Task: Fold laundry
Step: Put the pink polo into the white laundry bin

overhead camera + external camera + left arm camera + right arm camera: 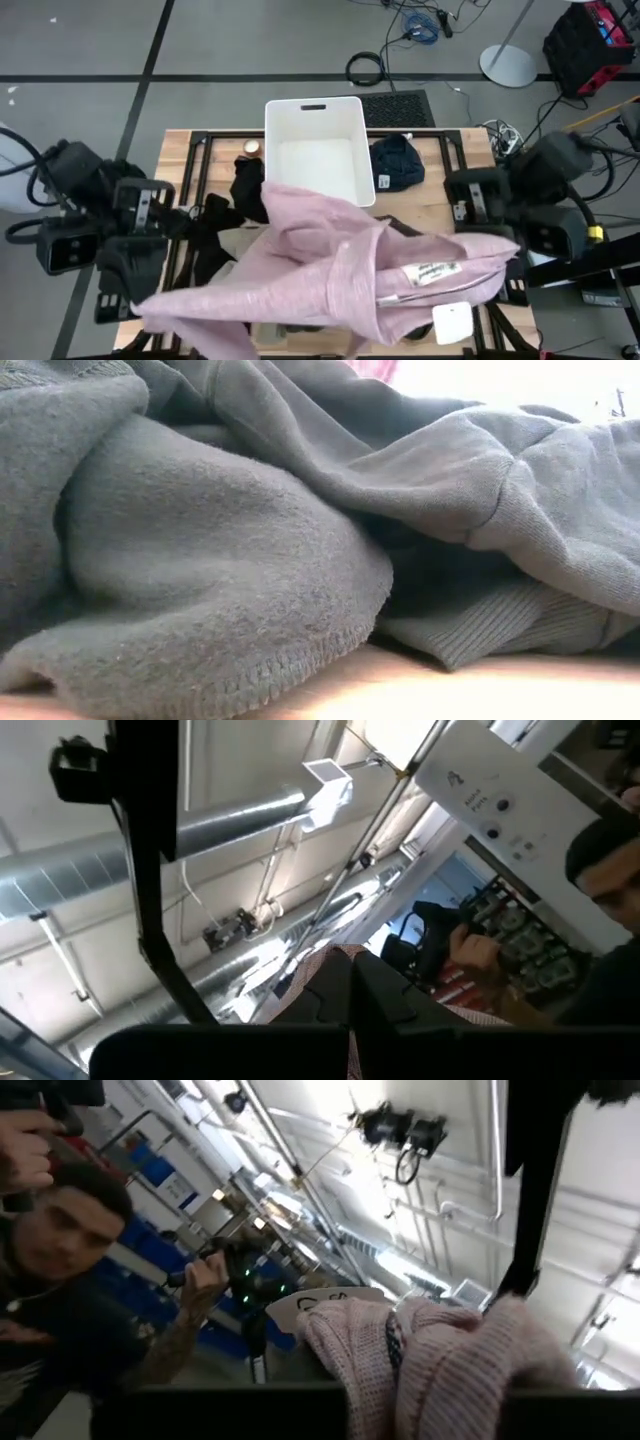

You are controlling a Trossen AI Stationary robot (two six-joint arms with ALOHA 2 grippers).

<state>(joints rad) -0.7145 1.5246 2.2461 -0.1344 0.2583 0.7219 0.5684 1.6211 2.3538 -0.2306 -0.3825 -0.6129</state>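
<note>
Pink garment (330, 270) stretched above the table (430, 205) between my two claws, left claw (350, 1020) and right claw (400, 1370) each clamped shut on an end. It hides most of the pile: one olive-grey piece (200, 560), some black (245, 185), one navy (398, 162), one white bin (315, 140)

Pink garment (330, 270) covers most of the counter (430, 205) and stretches between both grippers. Olive-grey garment (200, 560) fills low view, blocking the room behind.
</note>
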